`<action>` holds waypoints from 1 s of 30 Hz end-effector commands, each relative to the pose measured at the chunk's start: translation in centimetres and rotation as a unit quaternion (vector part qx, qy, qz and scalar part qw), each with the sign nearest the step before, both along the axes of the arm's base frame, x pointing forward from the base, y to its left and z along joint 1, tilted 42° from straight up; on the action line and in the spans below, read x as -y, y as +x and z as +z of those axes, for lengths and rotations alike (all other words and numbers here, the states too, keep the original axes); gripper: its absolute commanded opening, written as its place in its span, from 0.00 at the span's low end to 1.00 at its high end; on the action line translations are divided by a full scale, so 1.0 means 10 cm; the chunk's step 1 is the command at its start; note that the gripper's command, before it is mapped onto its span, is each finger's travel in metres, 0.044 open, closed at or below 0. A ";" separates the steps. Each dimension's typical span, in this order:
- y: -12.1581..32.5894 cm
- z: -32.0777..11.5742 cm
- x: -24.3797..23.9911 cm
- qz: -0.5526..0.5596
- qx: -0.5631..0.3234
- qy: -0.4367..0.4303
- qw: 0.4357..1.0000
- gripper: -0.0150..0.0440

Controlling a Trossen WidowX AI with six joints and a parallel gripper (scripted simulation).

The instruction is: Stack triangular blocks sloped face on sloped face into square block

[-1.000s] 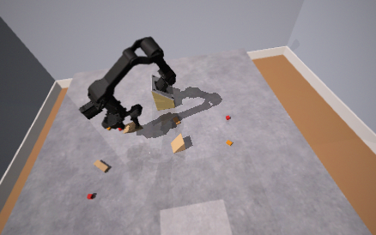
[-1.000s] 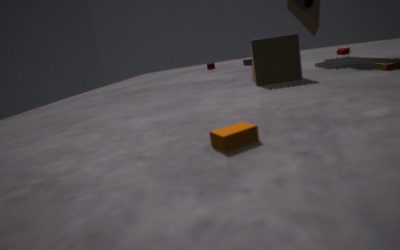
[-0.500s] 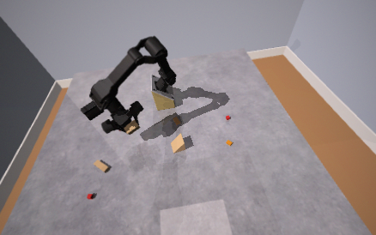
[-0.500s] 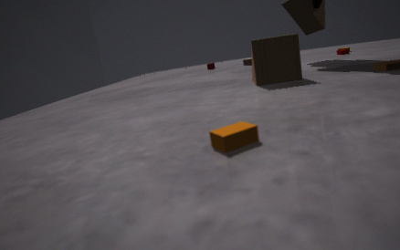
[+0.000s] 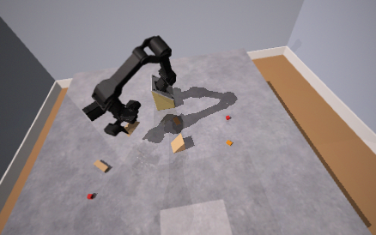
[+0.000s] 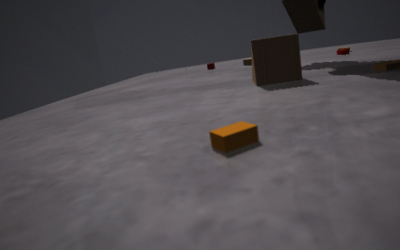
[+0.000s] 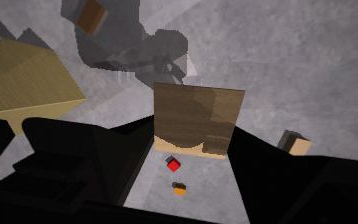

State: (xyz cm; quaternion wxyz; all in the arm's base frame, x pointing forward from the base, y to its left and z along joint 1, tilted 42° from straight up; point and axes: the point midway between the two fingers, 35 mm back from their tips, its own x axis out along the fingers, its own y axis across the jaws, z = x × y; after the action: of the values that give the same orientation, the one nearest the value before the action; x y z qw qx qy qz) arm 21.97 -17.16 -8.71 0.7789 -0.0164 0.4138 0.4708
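One tan triangular block [image 5: 178,144] [image 6: 277,60] stands on the table, clear of the arm. I do not make it out in the wrist view. My gripper [image 5: 130,125] [image 7: 191,122] is shut on the other triangular block [image 5: 131,128] [image 6: 305,15] [image 7: 196,112], which shows between the fingers as a broad, partly shaded face. The held block is tilted and raised above the table, left of the standing block in the top view. In the exterior view its lower corner shows just above the standing block's top right corner, but the top view shows them apart.
A yellow wedge-like body [image 5: 164,102] [image 7: 25,75] stands by the arm's base. A brown block [image 5: 177,121] [image 7: 91,16] lies in the arm's shadow. A tan plank [image 5: 101,165], red cubes [image 5: 89,196] [image 5: 227,117] [image 7: 173,164] and orange blocks [image 5: 229,142] [image 6: 234,137] [image 7: 180,190] lie around.
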 end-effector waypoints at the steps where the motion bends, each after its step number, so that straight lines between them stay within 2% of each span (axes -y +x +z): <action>1: 0.01 0.01 0.02 0.057 0.046 -0.030 0.997 0.25; 18: 0.05 0.05 0.05 0.268 0.207 -0.117 0.934 0.25; 30: 0.13 0.13 0.04 0.276 0.213 -0.120 0.930 0.25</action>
State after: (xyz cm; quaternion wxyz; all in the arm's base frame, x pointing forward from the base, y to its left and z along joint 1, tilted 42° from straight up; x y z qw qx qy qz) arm 22.68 -17.58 -8.02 0.6836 -0.3182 0.2713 0.5983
